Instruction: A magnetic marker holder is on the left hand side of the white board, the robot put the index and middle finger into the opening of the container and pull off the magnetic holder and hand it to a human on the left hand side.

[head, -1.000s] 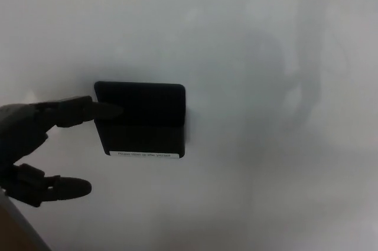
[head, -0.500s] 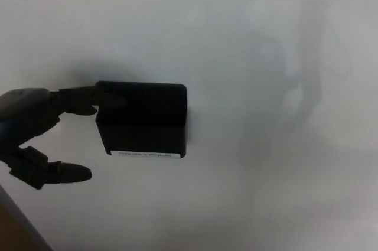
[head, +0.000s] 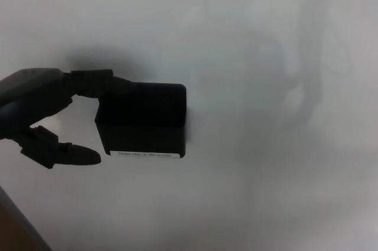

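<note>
Magnetic marker holder (head: 144, 120), black with a white label strip along its bottom edge, is sitting on the white board (head: 266, 85), left of centre. I am reaching my left hand (head: 44, 112) in from the left, upper fingers (head: 97, 82) touching its top-left corner, thumb spread apart below, gripping nothing.

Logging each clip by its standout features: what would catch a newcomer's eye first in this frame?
The black rectangular magnetic marker holder stands out against the pale white board, left of centre, with a thin white label strip along its bottom edge. The robot's black left hand comes in from the left edge, its upper fingers reaching to the holder's top left corner and its thumb spread below, clear of the holder.
</note>
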